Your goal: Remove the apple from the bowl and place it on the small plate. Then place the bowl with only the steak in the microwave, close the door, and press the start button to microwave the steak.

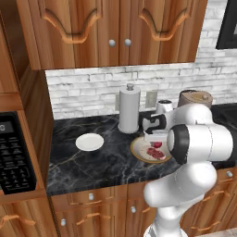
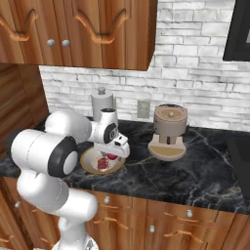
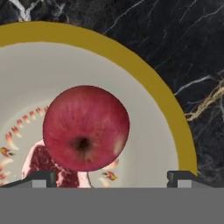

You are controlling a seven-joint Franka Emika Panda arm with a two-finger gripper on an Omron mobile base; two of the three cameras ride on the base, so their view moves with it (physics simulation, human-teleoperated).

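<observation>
The tan-rimmed bowl [image 1: 137, 151] [image 2: 87, 166] [image 3: 144, 74] sits on the dark marble counter. In it lie the round dark-red apple [image 1: 158, 145] [image 2: 112, 156] [image 3: 85, 127] and the flat marbled steak [image 1: 155, 154] [image 2: 102, 164] [image 3: 38, 160]. My gripper [image 1: 156, 138] [image 2: 116, 150] [image 3: 112, 178] hangs open just above the apple, pointing down, the apple ahead of its fingertips and off towards the left one, neither touching it. The small plate [image 1: 90, 141] lies bare on the counter to the bowl's left. The microwave's keypad [image 1: 11, 152] shows at the far left; its door is out of view.
A paper towel holder [image 1: 129, 110] [image 2: 101, 103] stands right behind the bowl. A brown coffee machine [image 1: 196, 98] [image 2: 169, 131] is on the counter to the right. Wooden cabinets hang overhead. Open counter lies between plate and bowl.
</observation>
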